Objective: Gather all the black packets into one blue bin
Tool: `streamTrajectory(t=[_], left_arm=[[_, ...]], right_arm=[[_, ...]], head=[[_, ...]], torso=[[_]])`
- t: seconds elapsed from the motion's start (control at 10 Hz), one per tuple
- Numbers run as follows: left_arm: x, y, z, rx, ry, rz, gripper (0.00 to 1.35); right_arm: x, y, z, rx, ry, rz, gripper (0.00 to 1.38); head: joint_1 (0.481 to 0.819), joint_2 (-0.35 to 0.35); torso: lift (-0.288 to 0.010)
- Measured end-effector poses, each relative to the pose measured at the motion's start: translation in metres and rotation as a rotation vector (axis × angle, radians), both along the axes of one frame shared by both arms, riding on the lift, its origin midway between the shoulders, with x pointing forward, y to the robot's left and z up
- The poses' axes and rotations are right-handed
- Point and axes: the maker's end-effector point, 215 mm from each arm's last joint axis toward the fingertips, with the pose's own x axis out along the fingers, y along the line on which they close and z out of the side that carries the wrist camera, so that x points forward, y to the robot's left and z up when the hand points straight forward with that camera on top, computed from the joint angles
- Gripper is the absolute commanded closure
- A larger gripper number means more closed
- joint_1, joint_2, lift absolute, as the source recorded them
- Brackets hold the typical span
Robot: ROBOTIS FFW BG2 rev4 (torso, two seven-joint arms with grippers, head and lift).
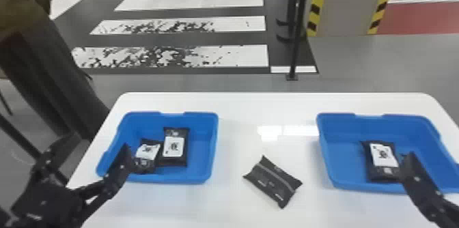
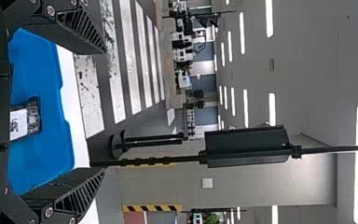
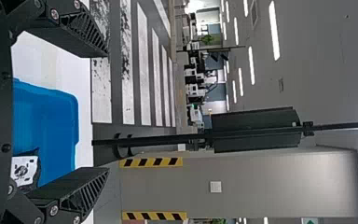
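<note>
My left gripper point(image 1: 99, 145) is at the near left corner of the left blue bin point(image 1: 201, 173), in which two black packets lie side by side, one upper point(image 1: 174, 147) and one partly behind a finger point(image 1: 147, 155). In the left wrist view my left gripper point(image 2: 105, 109) stands open, a packet point(image 2: 25, 119) beyond it. A third black packet point(image 1: 273, 181) lies face down on the table between the bins. The right blue bin point(image 1: 345, 172) holds another packet point(image 1: 382, 159). My right gripper point(image 1: 411, 162) is over that bin's near side; the right wrist view shows the right gripper point(image 3: 108, 112) open.
Both bins stand on a white table point(image 1: 235, 210) with rounded far corners. A person stands beyond its left edge. A black pole point(image 1: 296, 39) and a pillar with yellow-black stripes point(image 1: 348, 5) rise from the floor behind.
</note>
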Motion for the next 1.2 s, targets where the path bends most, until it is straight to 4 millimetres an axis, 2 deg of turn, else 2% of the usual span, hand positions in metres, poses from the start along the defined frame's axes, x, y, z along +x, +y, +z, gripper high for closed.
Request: streamTrajectory(t=[0.6, 1.0, 1.2], left_arm=[[0.003, -0.008, -0.003, -0.014, 0.009, -0.020, 0.13], [0.020, -0.045, -0.040, -0.019, 0.152, -0.126, 0.13], [0.040, -0.082, -0.056, 0.023, 0.216, -0.234, 0.13]], right_arm=[[0.001, 0.002, -0.002, 0.023, 0.002, 0.006, 0.15], [0.001, 0.003, -0.007, 0.036, 0.010, 0.011, 0.15], [0.002, 0.005, -0.009, 0.044, 0.011, 0.019, 0.15]], head=[[0.695, 0.099], [0.695, 0.041], [0.695, -0.003]], torso=[[-0.110], [-0.110], [-0.110]])
